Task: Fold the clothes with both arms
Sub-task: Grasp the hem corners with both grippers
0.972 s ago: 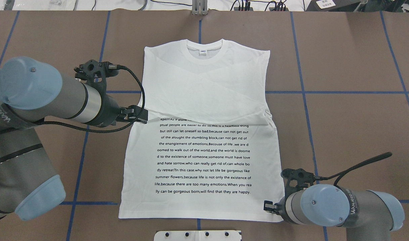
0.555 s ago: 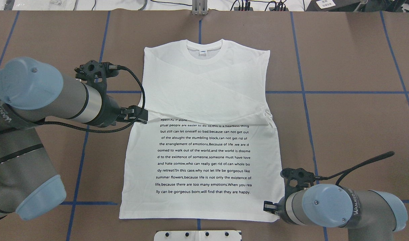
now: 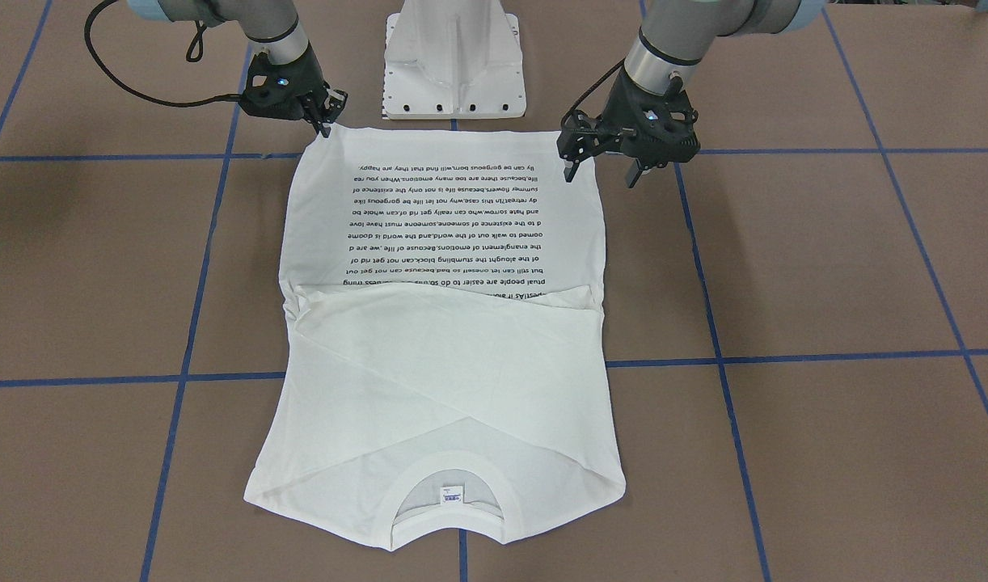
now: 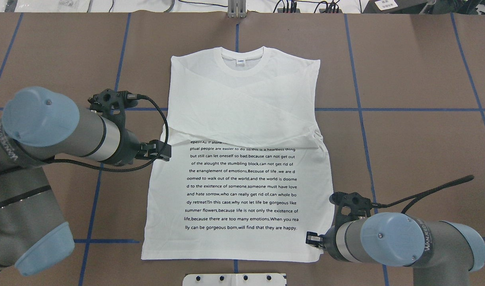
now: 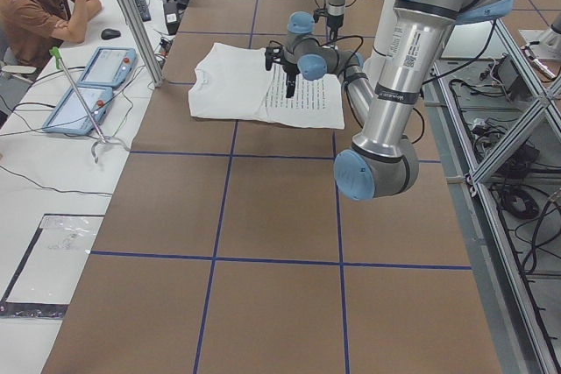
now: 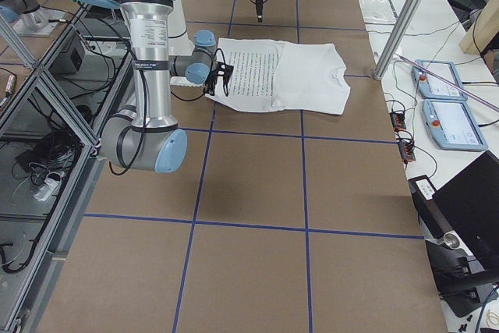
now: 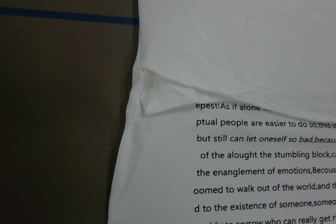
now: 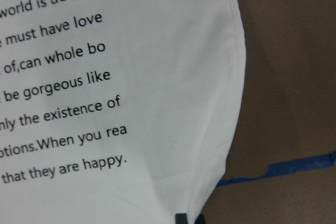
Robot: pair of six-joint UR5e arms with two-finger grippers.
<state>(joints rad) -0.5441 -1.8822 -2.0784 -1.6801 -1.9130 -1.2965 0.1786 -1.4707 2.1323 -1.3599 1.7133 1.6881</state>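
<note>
White cotton shirt lies flat, front up, mid-table on the brown table, which is gridded with blue tape lines. The collar and neck label are at the far edge from the robot, and the hem is nearest the white pedestal base. The sleeves are folded in and cross over the chest. Their lower edge covers the top line of the black text block. The left gripper hangs above the shirt's side seam, just below the sleeve fold. It is clear of the cloth, with its two fingers spread wide and nothing between them. The left wrist view looks straight down on that seam and the small pucker under the fold, and no fingertips show in it. The right gripper is down at the hem corner on its own side. Its fingers are drawn together on the cloth, and the corner is pulled slightly inward beneath them. A dark fingertip shows at the shirt's edge in the right wrist view. The rest of the hem lies flat. A person sits at the side bench.
</note>
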